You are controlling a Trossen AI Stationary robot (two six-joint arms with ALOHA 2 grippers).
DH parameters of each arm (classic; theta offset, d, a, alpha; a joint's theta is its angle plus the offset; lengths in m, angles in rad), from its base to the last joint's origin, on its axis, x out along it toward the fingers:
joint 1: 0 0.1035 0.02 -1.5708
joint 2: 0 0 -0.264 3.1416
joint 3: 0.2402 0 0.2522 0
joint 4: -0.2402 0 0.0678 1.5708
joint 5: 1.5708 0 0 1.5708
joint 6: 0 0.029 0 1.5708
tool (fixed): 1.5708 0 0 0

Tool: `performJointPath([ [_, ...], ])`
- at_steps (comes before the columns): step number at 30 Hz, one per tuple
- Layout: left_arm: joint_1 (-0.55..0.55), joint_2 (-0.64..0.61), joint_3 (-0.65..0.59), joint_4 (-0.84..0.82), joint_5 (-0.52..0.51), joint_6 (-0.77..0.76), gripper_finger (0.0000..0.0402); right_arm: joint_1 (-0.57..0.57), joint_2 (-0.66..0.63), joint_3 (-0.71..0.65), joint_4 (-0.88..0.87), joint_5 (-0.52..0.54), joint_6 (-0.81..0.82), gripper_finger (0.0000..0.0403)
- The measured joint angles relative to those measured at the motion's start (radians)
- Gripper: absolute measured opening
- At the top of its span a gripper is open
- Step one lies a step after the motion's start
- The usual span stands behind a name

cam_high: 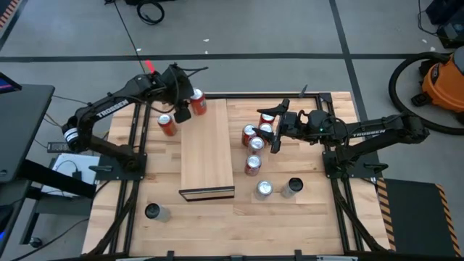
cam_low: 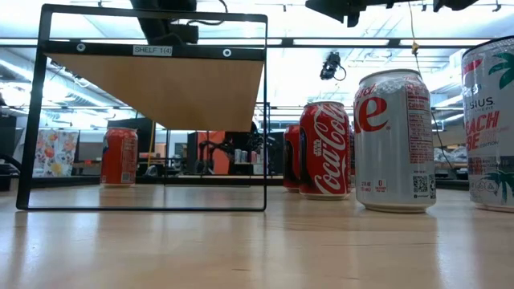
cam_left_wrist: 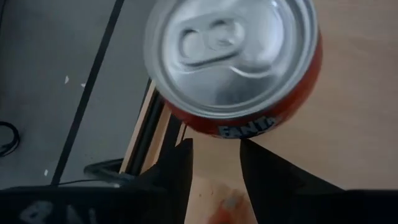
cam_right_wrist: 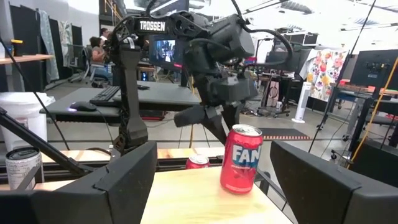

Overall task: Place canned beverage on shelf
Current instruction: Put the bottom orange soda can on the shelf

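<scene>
An orange-red Fanta can [cam_high: 197, 101] [cam_right_wrist: 241, 158] stands upright by its base on the far left corner of the pale wood shelf [cam_high: 206, 148]. My left gripper [cam_high: 183, 112] [cam_left_wrist: 216, 146] hovers just left of the can, slanting down. Its fingers are a little apart, the can [cam_left_wrist: 233, 59] lies beyond their tips, and nothing is between them. My right gripper [cam_high: 272, 129] hangs open and level right of the shelf, above a cluster of cans, with nothing between its fingers.
A red can [cam_high: 167, 125] stands on the table left of the shelf. Several red and silver cans [cam_high: 254, 141] crowd the table right of it, with a silver can [cam_high: 264, 190] and a dark one [cam_high: 292, 187] nearer. Another dark can [cam_high: 154, 212] stands at the near left.
</scene>
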Motion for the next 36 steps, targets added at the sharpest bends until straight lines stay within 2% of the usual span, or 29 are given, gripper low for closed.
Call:
performJointPath([
  [18,-0.016,0.079,0.001,0.156,-0.009,0.057,0.0142,0.000,0.000,0.000,-0.001,0.000,-0.007,0.0323],
  [36,-0.057,0.151,0.001,0.199,-0.010,0.061,0.0142,0.000,0.000,0.000,-0.001,0.000,-0.008,0.0323],
])
